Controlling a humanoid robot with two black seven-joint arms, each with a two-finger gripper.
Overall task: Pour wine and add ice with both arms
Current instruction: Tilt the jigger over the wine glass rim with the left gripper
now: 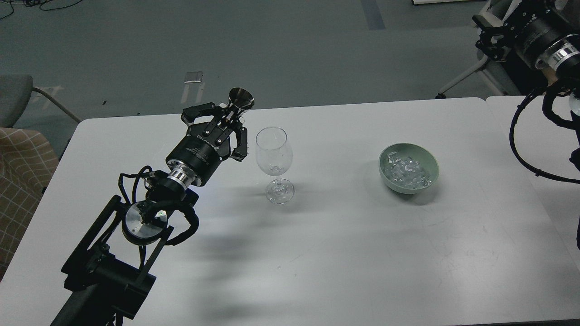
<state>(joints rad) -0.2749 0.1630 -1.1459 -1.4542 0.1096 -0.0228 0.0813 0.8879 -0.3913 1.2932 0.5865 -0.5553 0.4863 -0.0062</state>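
My left gripper (229, 118) is shut on the lower part of a small steel cone-shaped cup (240, 98), which it holds upright just left of the wine glass rim. The clear stemmed wine glass (273, 156) stands upright on the white table (344, 235). Its bowl looks empty. The ice (406, 172) is a heap of clear chunks in a pale green bowl (430, 174) to the right of the glass. My right gripper (491, 38) hangs far off at the top right, past the table's back edge, and looks dark and small.
A second white table (539, 136) adjoins on the right, with my right arm's black cable (516, 149) looping over it. A checked chair (22, 167) stands beside the table's left edge. Grey floor lies behind the table.
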